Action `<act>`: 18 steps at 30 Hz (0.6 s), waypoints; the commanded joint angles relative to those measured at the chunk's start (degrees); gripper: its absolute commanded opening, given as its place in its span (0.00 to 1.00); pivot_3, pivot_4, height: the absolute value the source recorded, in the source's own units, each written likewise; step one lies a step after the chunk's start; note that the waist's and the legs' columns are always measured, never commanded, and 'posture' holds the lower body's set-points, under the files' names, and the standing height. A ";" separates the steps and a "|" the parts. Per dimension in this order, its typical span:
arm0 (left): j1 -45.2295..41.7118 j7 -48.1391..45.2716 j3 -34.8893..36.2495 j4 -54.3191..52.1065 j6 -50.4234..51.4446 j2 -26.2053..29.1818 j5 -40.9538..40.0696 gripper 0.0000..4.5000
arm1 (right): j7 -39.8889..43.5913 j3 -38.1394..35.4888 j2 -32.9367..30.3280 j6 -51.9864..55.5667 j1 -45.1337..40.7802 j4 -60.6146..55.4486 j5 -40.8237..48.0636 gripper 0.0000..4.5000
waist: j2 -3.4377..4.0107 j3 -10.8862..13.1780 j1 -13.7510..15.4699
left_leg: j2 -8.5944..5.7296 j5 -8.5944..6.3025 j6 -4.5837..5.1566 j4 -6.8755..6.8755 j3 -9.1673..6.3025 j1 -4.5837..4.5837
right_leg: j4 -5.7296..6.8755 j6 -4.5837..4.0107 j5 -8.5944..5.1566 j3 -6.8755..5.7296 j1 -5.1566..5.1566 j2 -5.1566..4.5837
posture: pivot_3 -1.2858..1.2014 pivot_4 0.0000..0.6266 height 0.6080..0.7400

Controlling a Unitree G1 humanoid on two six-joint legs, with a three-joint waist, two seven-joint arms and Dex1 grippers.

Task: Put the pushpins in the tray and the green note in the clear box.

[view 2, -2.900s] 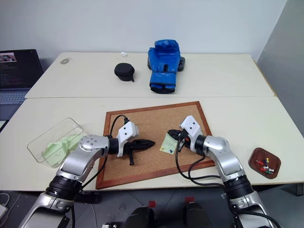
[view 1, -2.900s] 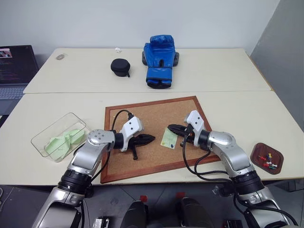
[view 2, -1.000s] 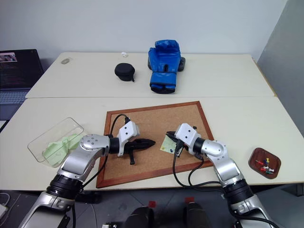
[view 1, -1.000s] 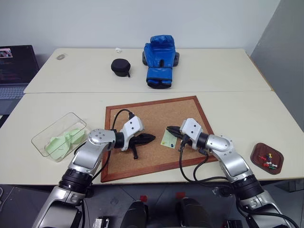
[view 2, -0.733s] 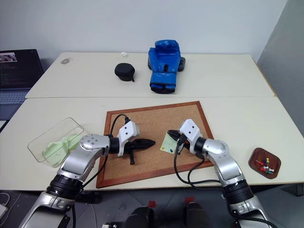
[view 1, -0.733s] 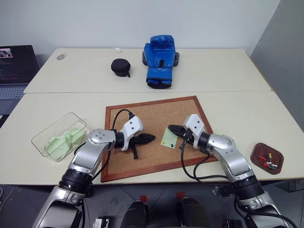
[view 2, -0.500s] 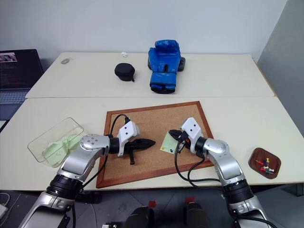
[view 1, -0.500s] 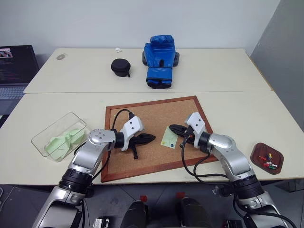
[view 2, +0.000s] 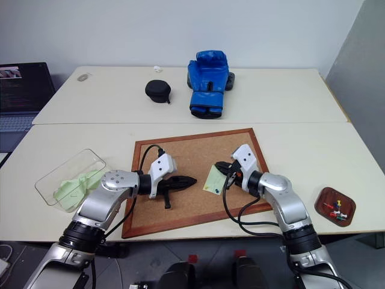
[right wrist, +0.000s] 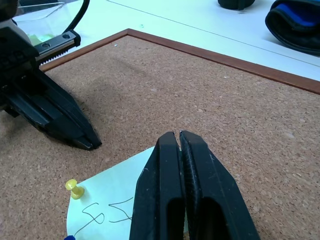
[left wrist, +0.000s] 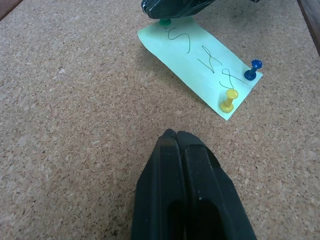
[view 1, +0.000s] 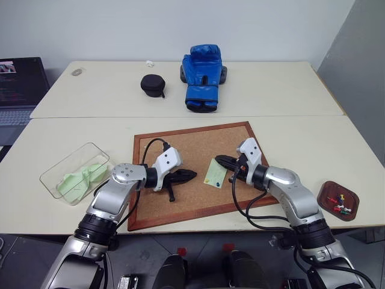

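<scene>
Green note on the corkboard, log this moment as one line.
pale-green paper note: flat on corkboard, three pushpins in it | right gripper: jaws shut at green pushpin | left gripper: jaws shut, apart from note

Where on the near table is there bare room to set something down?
Free: the stretch between the corkboard and the tray, and the strip between the clear box and the corkboard. Crowded: mid-corkboard, where the left pincer, right pincer and green note meet.

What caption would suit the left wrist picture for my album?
Shut left gripper over the corkboard, facing the green note pinned by yellow, blue and green pushpins.
</scene>
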 commanded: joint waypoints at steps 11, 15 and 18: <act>0.55 1.16 -0.35 -0.35 0.44 0.02 1.09 0.00 | 1.69 3.50 -2.32 -10.92 0.38 -3.54 -4.96 0.01 | 0.00 0.00 0.00 | -0.01 0.00 0.00 0.00 0.01 0.00 | 0.00 0.00 0.00 -0.01 0.00 0.01 | 0.52 0.24 1.00; 0.52 1.22 -0.37 -0.35 0.43 -0.03 1.13 0.00 | 1.41 2.59 -1.85 -9.82 0.24 -3.11 -3.91 0.01 | 0.00 0.00 0.00 | 0.00 0.00 0.00 0.00 0.00 0.00 | 0.00 0.00 0.00 0.00 0.00 0.00 | 0.52 0.24 1.00; 0.47 1.27 -0.39 -0.34 0.48 -0.07 1.14 0.00 | 2.06 2.84 -2.74 -11.81 0.16 -2.91 -4.73 0.01 | 0.00 0.00 0.00 | 0.00 0.00 0.00 0.00 -0.01 0.00 | 0.00 0.00 0.00 -0.01 0.00 0.00 | 0.52 0.24 1.00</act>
